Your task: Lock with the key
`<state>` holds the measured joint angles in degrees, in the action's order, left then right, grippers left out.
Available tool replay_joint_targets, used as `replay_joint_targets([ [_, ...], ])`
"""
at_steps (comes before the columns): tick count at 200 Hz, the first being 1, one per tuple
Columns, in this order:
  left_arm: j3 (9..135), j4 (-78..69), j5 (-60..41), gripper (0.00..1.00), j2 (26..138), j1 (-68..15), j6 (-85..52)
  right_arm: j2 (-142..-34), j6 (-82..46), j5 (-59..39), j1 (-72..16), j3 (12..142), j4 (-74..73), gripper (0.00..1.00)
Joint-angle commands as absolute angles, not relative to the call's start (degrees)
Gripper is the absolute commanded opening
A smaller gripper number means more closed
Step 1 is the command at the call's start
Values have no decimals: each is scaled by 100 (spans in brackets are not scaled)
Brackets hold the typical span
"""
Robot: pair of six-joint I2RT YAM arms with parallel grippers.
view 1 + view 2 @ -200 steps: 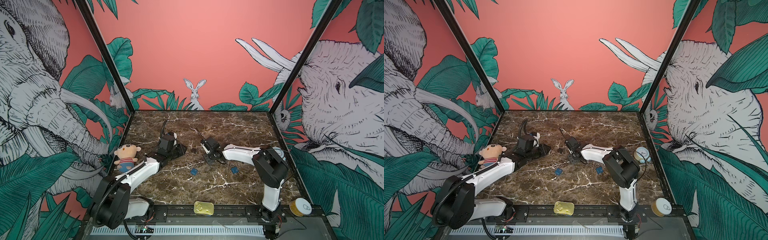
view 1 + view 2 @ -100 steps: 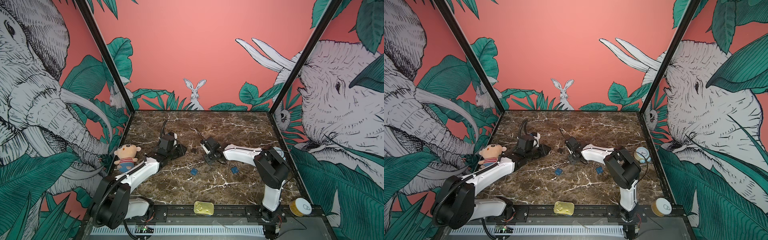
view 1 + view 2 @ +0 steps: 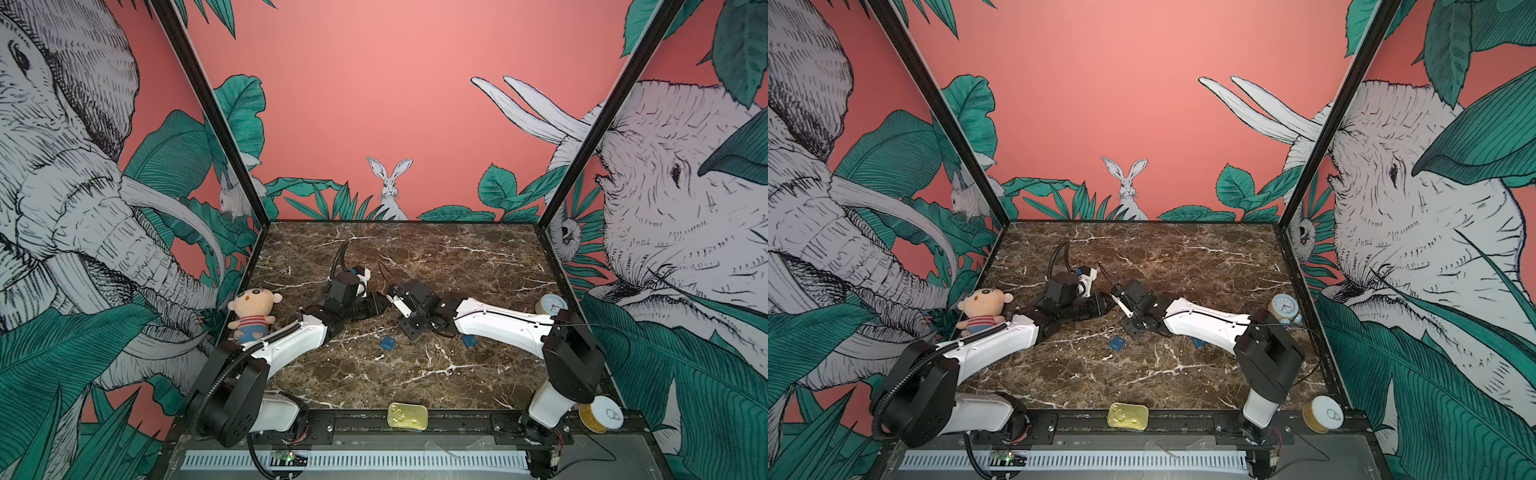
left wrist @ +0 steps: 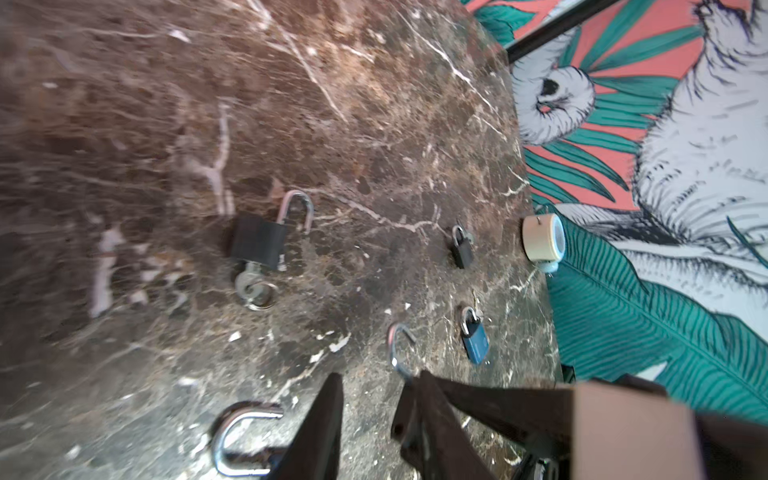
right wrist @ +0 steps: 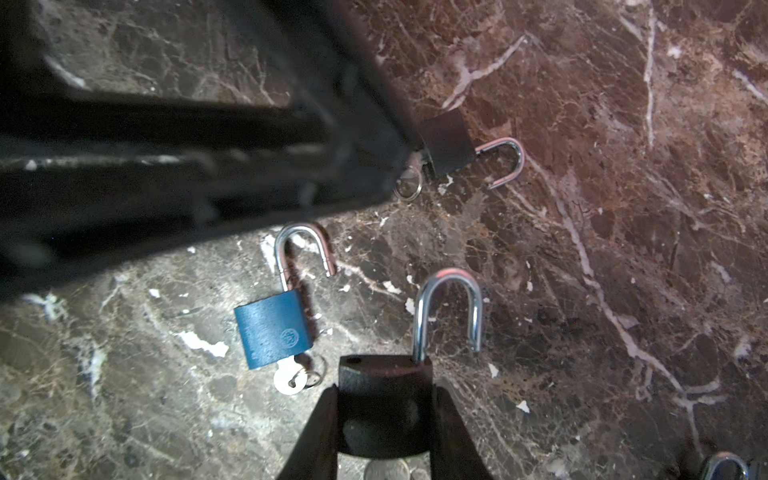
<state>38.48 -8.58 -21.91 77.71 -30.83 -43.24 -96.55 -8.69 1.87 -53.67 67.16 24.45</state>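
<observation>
Left pincer [image 4: 378, 376] widened; right pincer [image 5: 384, 395] grips black padlock [image 5: 380, 374] beside blue padlock [image 5: 272, 330].

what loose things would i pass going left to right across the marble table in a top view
plush doll → blue padlock → other blue padlock → small clock

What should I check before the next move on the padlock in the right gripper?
1. Grip: ok, the right gripper clamps the black padlock by its body.
2. Lock closed: not ok, its shackle has one leg out of the body.
3. Insertion: cannot tell, of its key only a silver edge shows under the body.
4. Other arm free: ok, the left gripper has its jaws apart with nothing between.
5. Clearance: ok, the blue padlock lies apart from the held one.
</observation>
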Motion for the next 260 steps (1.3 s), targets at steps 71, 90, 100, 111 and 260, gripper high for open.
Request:
replay_joint_targets([
  [71, 3946, -1488, -2644, 33, 8190, -3278, -4324, -9263, -998, 137, -5492, 6926, 2408, 12],
  [90, 3972, -1571, -2727, 32, 8268, -3307, -4346, -9241, -1002, 132, -5500, 6929, 2408, 12],
  [100, 3984, -1633, -2764, 31, 8301, -3318, -4374, -9246, -1014, 125, -5493, 6937, 2416, 12],
  [111, 3990, -1684, -2794, 30, 8347, -3335, -4389, -9233, -1013, 126, -5493, 6935, 2412, 12],
  [260, 4087, -2008, -2959, 19, 8665, -3428, -4548, -9244, -1002, 132, -5509, 6956, 2408, 12],
])
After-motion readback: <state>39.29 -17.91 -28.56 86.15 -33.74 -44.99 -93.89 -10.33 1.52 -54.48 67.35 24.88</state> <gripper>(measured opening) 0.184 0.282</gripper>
